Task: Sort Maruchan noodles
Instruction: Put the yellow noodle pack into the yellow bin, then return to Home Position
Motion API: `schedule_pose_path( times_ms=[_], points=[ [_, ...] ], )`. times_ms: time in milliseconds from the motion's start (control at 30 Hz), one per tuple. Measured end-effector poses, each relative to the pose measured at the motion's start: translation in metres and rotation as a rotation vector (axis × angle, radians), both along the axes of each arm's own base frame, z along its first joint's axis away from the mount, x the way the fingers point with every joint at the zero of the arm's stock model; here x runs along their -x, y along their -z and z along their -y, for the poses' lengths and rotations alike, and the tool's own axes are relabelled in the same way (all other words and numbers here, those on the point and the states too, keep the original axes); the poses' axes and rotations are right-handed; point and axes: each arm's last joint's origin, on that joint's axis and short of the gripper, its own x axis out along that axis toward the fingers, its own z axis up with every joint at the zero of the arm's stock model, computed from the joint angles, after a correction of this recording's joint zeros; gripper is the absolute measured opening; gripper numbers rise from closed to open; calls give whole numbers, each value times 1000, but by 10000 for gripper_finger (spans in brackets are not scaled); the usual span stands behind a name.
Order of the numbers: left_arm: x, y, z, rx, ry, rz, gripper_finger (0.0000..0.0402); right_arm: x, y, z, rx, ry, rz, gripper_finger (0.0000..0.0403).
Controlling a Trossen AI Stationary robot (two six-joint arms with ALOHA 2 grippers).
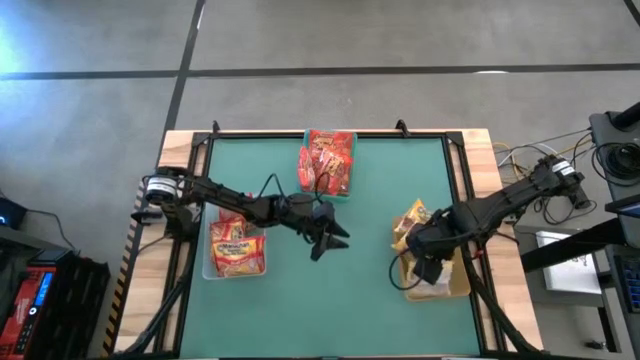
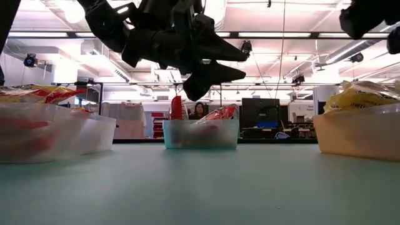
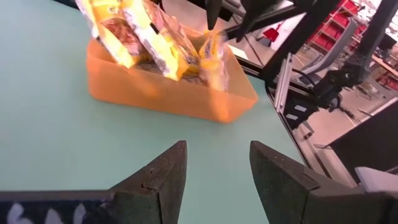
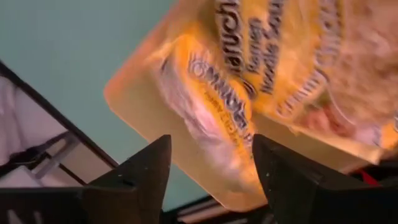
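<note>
Nearest the overhead camera, the left gripper (image 1: pixel 330 240) hovers released and empty over mid-table between its clear bin (image 1: pixel 236 252) of red noodles (image 1: pixel 238 250) and the far-edge teal bin (image 1: pixel 328 165), while the right gripper (image 1: pixel 428 268), jaws apart, hangs directly above yellow packets (image 1: pixel 412 222) in the tan bin (image 1: pixel 440 285) by the right edge.

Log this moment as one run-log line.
left gripper: open, empty, mid-table | right gripper: open above tan bin of yellow packets | table: no loose packets
</note>
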Motion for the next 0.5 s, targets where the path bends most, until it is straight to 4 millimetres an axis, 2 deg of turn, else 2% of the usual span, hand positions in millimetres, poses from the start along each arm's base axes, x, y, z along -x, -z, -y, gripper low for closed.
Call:
schedule_pose_path(
  times_ms=[100,200,367,500],
  points=[
    [0,-1,-4,8,-13,-6,158,4,-3,0,8,-29,-24,224],
    [5,-10,-11,5,-30,-10,158,2,-11,-1,73,-107,55,230],
    [27,-32,-20,-40,-47,-39,158,-5,-24,5,403,-238,292,225],
    [57,-60,-19,-119,-64,50,158,-11,-30,10,610,-277,500,223]
  ],
)
